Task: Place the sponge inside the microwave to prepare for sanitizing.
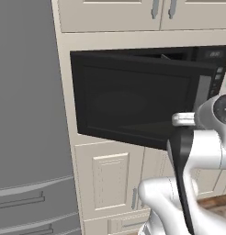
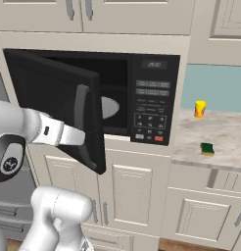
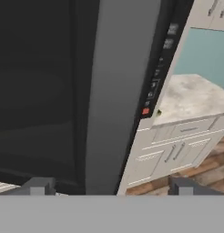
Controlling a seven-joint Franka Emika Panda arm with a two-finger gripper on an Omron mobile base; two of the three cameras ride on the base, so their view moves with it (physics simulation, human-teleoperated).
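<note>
Our two-finger gripper (image 3: pixel 109 186) fingers spread, empty, beside the black microwave's dark glass door (image 2: pixel 54 103). Risk: we clip it reaching for the green-yellow sponge (image 2: pixel 207 148).

No text can be read anywhere. The microwave (image 2: pixel 142 98) carries a button panel (image 2: pixel 153 105) with a small display (image 2: pixel 154 64) at its top, and faint pale marks show there and on the rows of buttons below (too blurred to make out as digits or words). A red button (image 2: pixel 158 138) at the panel's foot bears no legible sign. The cabinet doors show no labels or brand names.
</note>
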